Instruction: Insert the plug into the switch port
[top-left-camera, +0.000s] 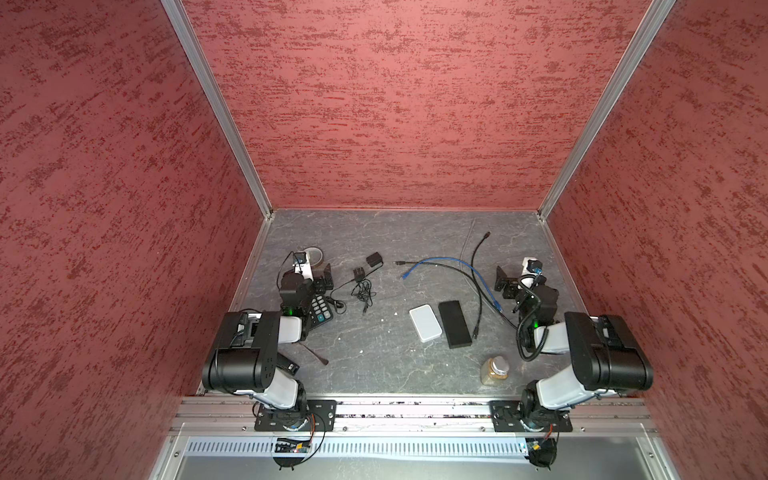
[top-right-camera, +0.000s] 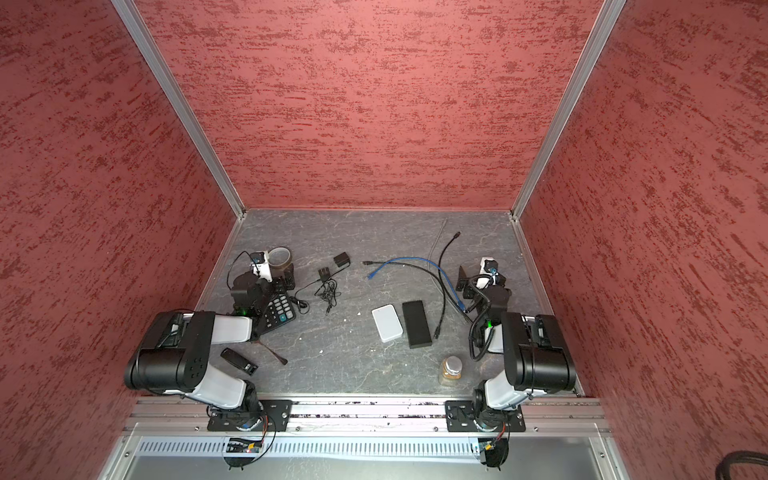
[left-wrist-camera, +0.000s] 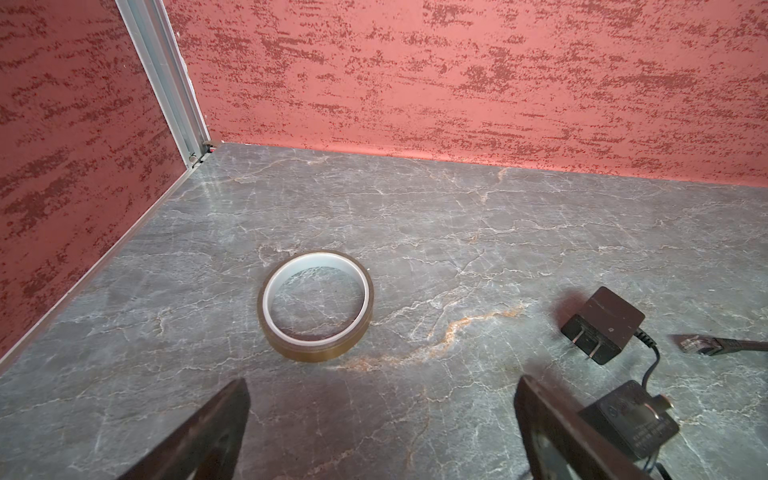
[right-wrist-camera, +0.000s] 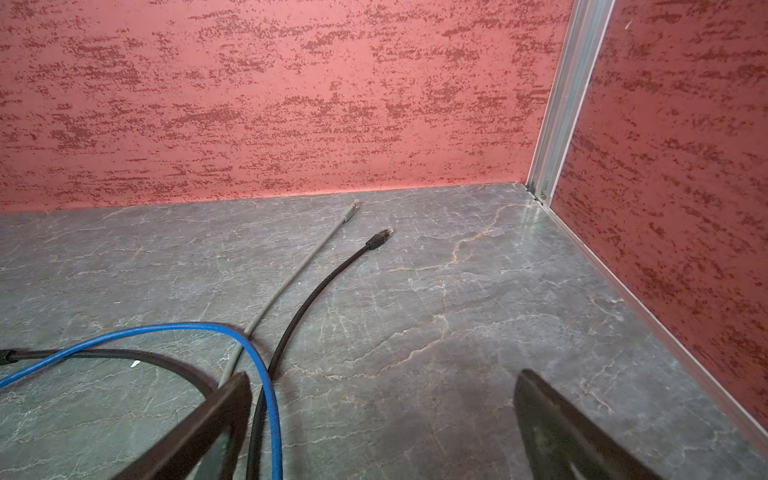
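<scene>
Beside the R gripper (right-wrist-camera: 382, 386), jaws spread wide and empty, ran the blue Ethernet cable (right-wrist-camera: 166, 328); one plug (top-left-camera: 405, 275) lay twd table centre. Black switch box (top-left-camera: 455, 324) sat left of that gripper, nearer the arm bases, long axis approx. front-to-back, ports not visible. L gripper (left-wrist-camera: 382, 386), likewise released, was well apart.
</scene>
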